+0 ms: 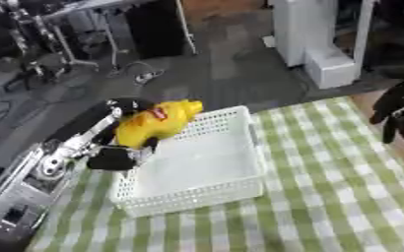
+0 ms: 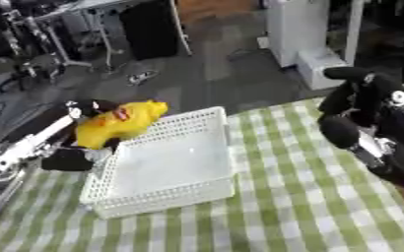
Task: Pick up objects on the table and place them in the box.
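Bench (image 1: pixel 326 197): checked green-and-white cloth. The white box (image 1: pixel 197 167) stands on it, interior bare; it serves as my landmark. My left hand (image 1: pixel 119 155) sits at the box's left wall, fingers curled round a yellow bag (image 1: pixel 158 123), which rides above the far-left corner of the box, partly outside the rim. My right hand (image 2: pixel 360 118) hangs well right of the box, fingers curled, holding nothing. Risk: released here, the bag may catch the rim and tip outward, since it overhangs the wall.
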